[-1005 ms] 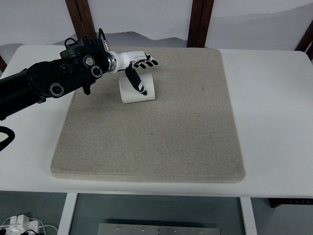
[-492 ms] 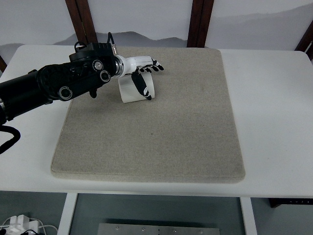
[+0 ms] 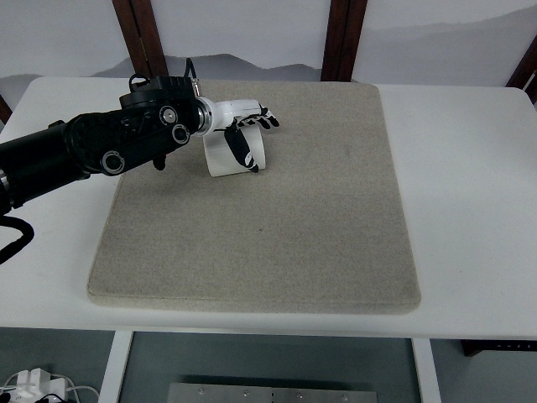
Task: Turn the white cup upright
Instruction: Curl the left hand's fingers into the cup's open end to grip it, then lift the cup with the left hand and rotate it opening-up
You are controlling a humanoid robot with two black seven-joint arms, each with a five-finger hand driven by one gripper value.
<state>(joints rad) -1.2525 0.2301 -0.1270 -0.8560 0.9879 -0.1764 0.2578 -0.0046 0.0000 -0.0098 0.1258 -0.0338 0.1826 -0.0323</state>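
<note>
A white cup (image 3: 221, 159) lies on its side at the far left of the beige mat (image 3: 277, 235). My left hand (image 3: 257, 143) reaches in from the left on a black arm (image 3: 92, 147) and sits over the cup. Its four fingers (image 3: 262, 122) stretch straight out above the cup's far side. Its thumb (image 3: 242, 149) points down across the cup's near face. The hand straddles the cup with fingers uncurled. The cup's top is partly hidden by the hand. The right arm is out of view.
The mat lies on a white table (image 3: 470, 168). Two dark wooden posts (image 3: 342, 38) stand behind the table's far edge. A white power strip (image 3: 33, 386) lies on the floor at bottom left.
The left hand moved a little right and forward over the cup during the first half second, then stayed almost still. The cup has not moved.
</note>
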